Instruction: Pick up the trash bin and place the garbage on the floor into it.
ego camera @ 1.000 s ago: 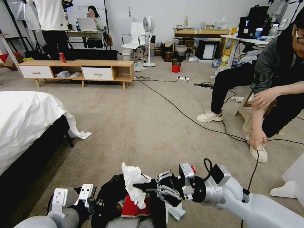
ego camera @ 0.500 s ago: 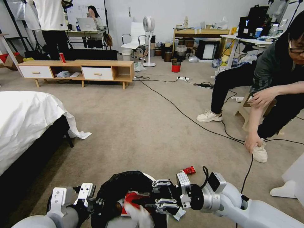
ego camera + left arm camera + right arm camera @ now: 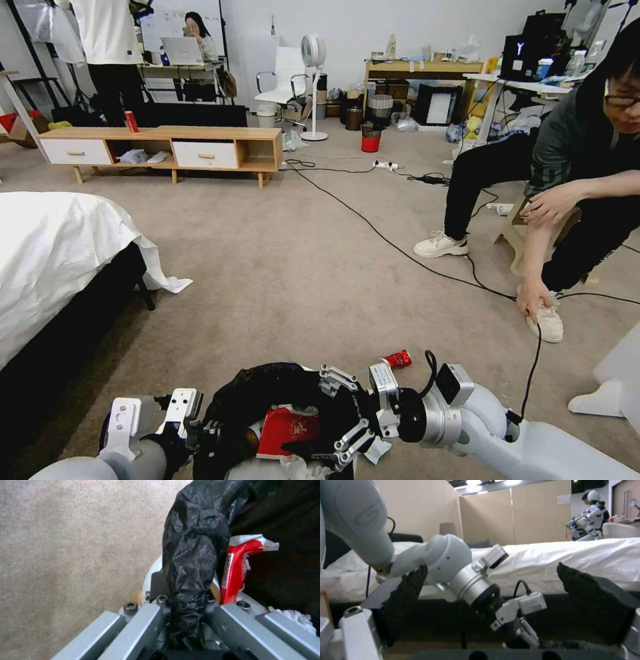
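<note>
the left tool (image 3: 190, 427) was clamped on the black-bag rim of the trash bin (image 3: 267, 390), holding it up at the near edge of the scene, just left of centre; in the left wrist view the folded bag (image 3: 193, 562) ran straight down between that tool's fingers (image 3: 141, 627), with a red snack packet (image 3: 235, 565) tucked just inside the rim. the right tool (image 3: 343, 417) hung over the bin's mouth from the right side, its fingers spread wide and holding nothing; the right wrist view showed both dark pads (image 3: 405, 600) well apart with only the left arm and the bed (image 3: 586, 557) between them. white tissue (image 3: 303, 467) lay low inside the bin, right under the open tool, beside the red packet (image 3: 287, 427). what the coming move seemed to turn on was the small red piece of garbage (image 3: 398, 359) lying on the floor (image 3: 300, 267), just beyond the right wrist, on the far-right side of the bin. its long axis ran roughly left to right, a little tilted. it sat clearly nearer the right arm than the left, and the left was busy with the bin anyway, so the free right tool looked the one to reach away from the bin, farther out and to the right, and down to the carpet.
</note>
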